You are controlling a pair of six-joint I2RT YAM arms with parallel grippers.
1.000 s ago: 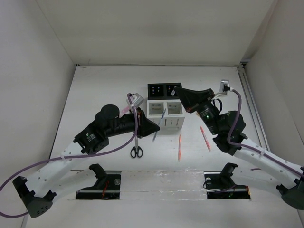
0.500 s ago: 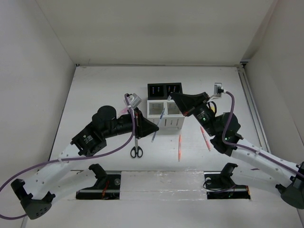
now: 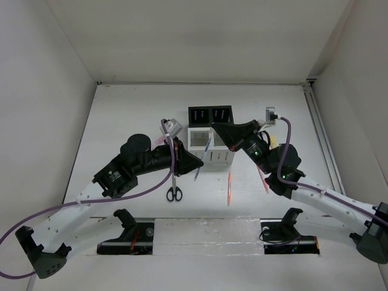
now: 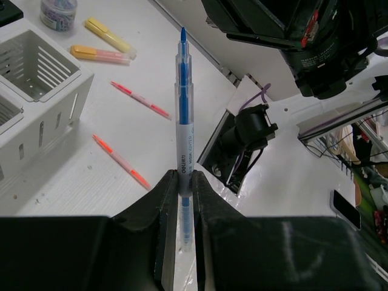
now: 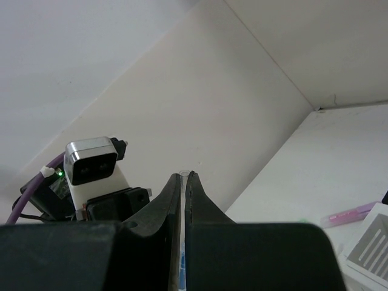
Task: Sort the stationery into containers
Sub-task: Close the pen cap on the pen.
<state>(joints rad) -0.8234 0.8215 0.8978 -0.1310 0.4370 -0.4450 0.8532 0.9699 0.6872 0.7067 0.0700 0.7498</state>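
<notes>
My left gripper is shut on a blue pen with a clear barrel. It holds the pen tilted in the air, well above the table. The black containers join them behind. My right gripper hovers over the white containers. It is shut on a small clear pen cap. Black-handled scissors, an orange pen and a red pen lie on the table in front.
The left wrist view shows a clear round tub of small items, a yellow highlighter and an orange highlighter right of the white container. A pink highlighter lies left of the containers. White walls enclose the table.
My right gripper has moved left and nearer, from over the black containers to over the white ones. The left arm and its blue pen have barely moved.
</notes>
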